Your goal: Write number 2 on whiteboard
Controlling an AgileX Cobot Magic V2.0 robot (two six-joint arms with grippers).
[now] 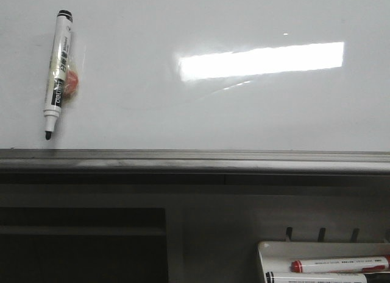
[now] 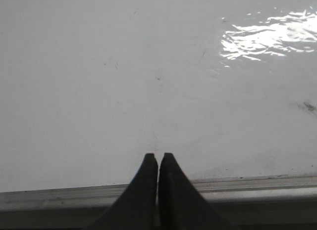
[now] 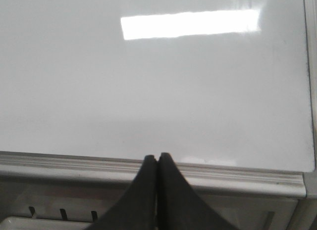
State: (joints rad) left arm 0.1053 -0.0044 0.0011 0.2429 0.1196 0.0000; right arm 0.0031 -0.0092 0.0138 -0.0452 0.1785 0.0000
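The whiteboard [image 1: 201, 118] fills the front view, glossy white with a bright light reflection and a grey metal lower rim [image 1: 195, 161]. No number 2 shows on it. A black-capped marker [image 1: 56, 76] hangs on the board at the far left, uncapped tip down, with a red-orange blob beside it. Neither gripper shows in the front view. My left gripper [image 2: 158, 156] is shut and empty, its tips over the board just above the rim [image 2: 247, 188]. My right gripper [image 3: 158, 157] is shut and empty, its tips at the rim [image 3: 237, 175] below the blank board [image 3: 158, 91].
A small white marker tray [image 1: 274, 249] sits low right below the rim, holding a red-capped marker [image 1: 338, 264] and a black-capped one [image 1: 317, 277]. Part of the tray shows in the right wrist view [image 3: 29, 222]. A dark recess [image 1: 82, 246] lies low left. The board's right frame [image 3: 311, 91] is near.
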